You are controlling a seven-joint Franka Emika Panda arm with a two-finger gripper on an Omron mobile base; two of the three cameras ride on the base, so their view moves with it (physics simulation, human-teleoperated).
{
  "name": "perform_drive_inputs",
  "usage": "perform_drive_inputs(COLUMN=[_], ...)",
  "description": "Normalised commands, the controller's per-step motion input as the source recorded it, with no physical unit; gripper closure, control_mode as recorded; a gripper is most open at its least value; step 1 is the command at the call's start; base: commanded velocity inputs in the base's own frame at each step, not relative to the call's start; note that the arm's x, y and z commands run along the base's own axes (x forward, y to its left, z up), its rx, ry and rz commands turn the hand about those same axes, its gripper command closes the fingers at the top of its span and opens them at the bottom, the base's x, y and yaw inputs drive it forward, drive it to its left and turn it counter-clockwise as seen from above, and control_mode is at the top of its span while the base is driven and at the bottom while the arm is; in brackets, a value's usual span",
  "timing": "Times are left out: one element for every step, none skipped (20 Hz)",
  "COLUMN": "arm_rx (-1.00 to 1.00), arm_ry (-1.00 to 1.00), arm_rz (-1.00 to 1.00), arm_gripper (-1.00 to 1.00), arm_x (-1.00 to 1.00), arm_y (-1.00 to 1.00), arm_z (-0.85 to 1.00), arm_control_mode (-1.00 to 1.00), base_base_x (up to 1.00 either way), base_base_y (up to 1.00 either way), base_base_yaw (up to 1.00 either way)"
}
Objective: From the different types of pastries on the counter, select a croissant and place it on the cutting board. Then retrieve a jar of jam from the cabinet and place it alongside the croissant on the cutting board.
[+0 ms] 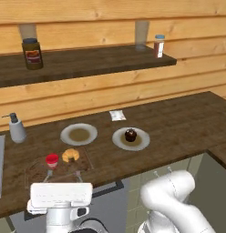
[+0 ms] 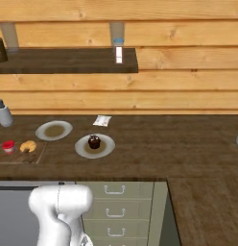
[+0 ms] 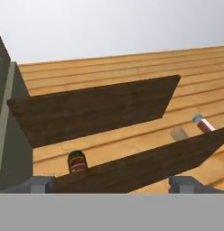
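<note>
Pincer [image 1: 63, 175] spread wide facing wall shelf.

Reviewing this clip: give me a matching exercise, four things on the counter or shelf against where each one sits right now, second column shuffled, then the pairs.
Things:
1. croissant
2. cupcake
3. jar of jam
4. dark-brown jar with red label

Places:
A. on the wall shelf, at its left end
B. on the cutting board, to the left of the other item there
C. on the right-hand pale plate
D. on the cutting board, nearest the left-hand plate, which holds no pastry

Pairs: 1-D, 2-C, 3-B, 4-A
</note>
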Motion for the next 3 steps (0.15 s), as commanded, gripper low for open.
perform_drive_inputs(arm_rx=[0.11, 0.12, 0.12], arm_ry=[-0.48, -0.51, -0.5], arm_rz=[-0.07, -0.08, -0.09], arm_gripper=[-1.0, -1.0, -1.0], arm_x=[-1.0, -1.0, -1.0], arm_y=[-0.31, -0.29, -0.29], arm_z=[0.97, 0.96, 0.92], arm_control_mode=[-1.0, -1.0, -1.0], base_base_x=[0.0, 0.0, 0.0], base_base_y=[0.0, 0.0, 0.0], base_base_yaw=[0.0, 0.0, 0.0])
